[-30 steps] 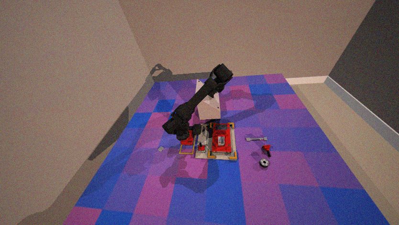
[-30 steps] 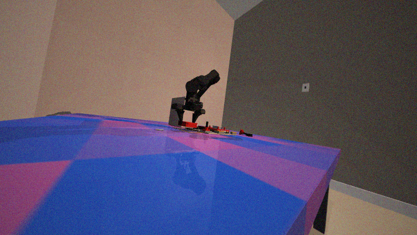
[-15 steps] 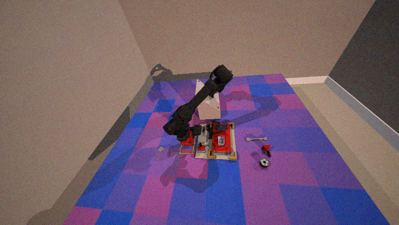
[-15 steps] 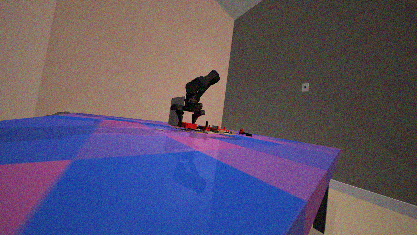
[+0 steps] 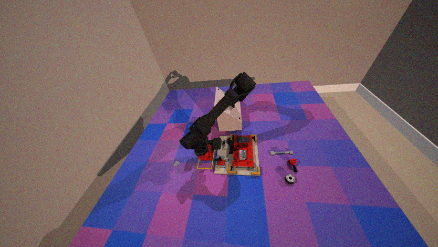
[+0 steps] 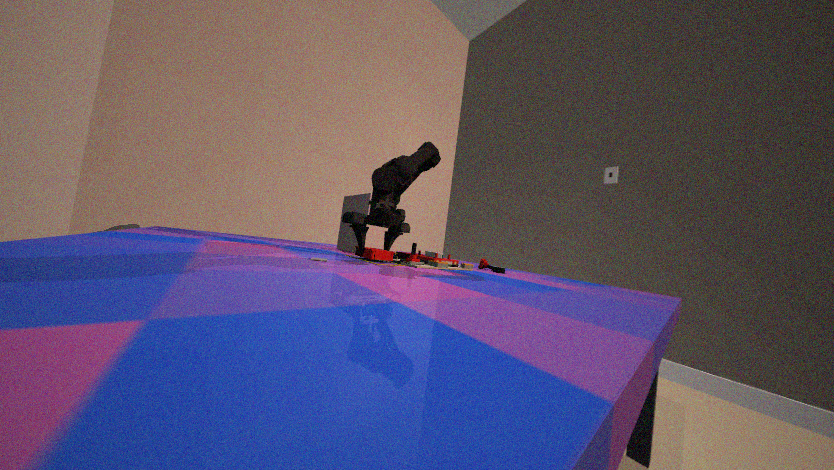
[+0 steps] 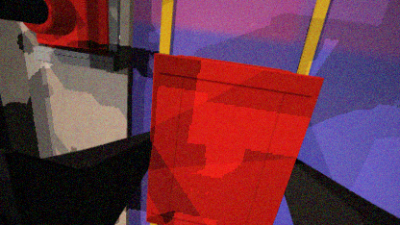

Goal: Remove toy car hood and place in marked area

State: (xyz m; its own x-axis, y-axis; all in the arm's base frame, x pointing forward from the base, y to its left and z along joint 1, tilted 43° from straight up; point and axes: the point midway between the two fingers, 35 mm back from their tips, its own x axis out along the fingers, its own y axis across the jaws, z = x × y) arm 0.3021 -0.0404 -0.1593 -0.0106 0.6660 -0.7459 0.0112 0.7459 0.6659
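A: Starting at the left of the top view, what have we got?

B: A small grey chip (image 5: 176, 163) on the surface (image 5: 171, 214), then the yellow-outlined marked area (image 5: 204, 167), and the end effector (image 5: 206, 152) clenched on the red hood (image 5: 206, 156) right over it.

A: Is the hood down yet?

B: From the exterior view it sits very low, at or nearly on the surface; I cannot tell whether it touches. In the wrist view the hood (image 7: 231, 144) lies between the two yellow side lines, its far edge towards 12 o'clock.

A: And to the right?

B: At 3 o'clock of the hood is the toy car (image 5: 242, 151) on its pale base plate (image 5: 222, 170); further right lie a grey bar (image 5: 281, 152), a small red part (image 5: 293, 162) and a wheel (image 5: 289, 178), well apart from the work.

A: How would it handle?

B: It looks like a flat, stiff plastic panel, probably light, with smooth faces that could slide. Gripping across its two long edges, as now, seems right. I would judge the release needs a straight upward retreat, so the fingers do not drag it across a yellow line.
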